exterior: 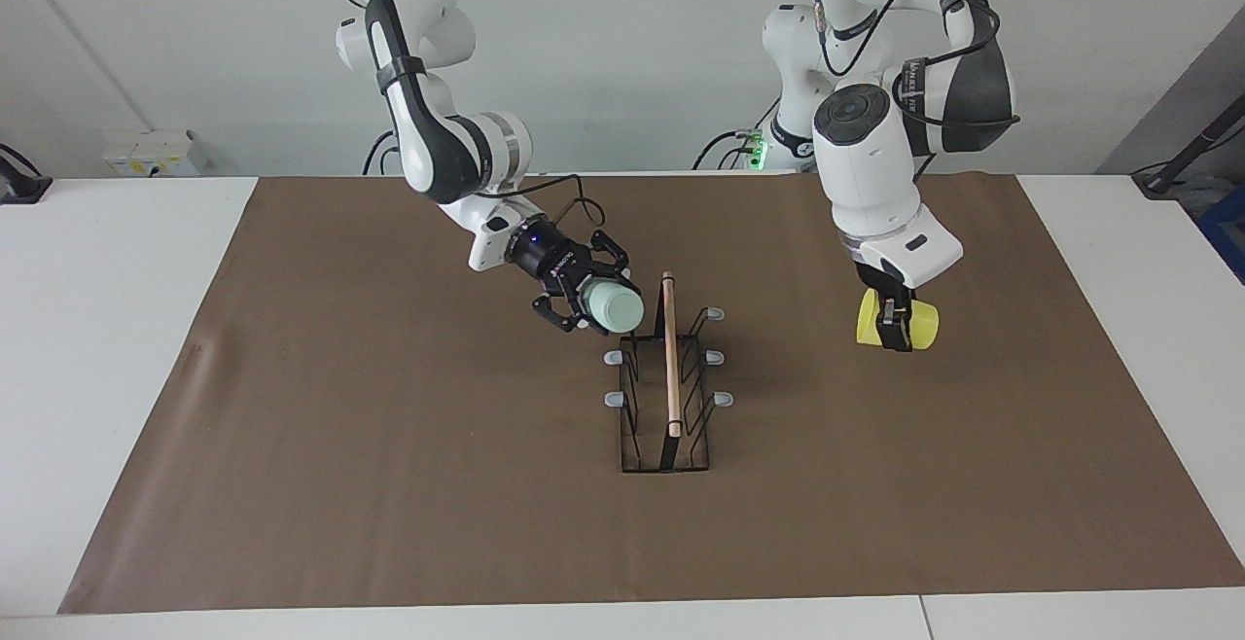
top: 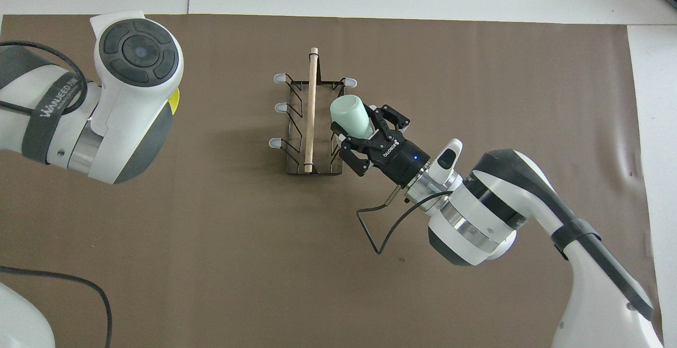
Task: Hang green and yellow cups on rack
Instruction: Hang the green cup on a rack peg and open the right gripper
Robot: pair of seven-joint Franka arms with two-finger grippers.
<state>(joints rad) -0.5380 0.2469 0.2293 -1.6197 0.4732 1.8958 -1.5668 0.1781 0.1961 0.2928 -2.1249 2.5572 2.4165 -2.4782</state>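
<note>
Brown mat: green cup in right jaws.

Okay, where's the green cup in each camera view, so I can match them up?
Facing view: green cup just left of centre, held by the right gripper at the rack end nearest the robots.
Overhead view: green cup just right of centre, over the rack's prongs on the right arm's side.
Shared landmark: the rack's wooden rod.

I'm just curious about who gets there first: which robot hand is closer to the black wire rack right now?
The right. The right gripper holds the green cup at the rack, over its prongs nearest the robots. The left gripper holds the yellow cup well apart, toward its own end.
</note>
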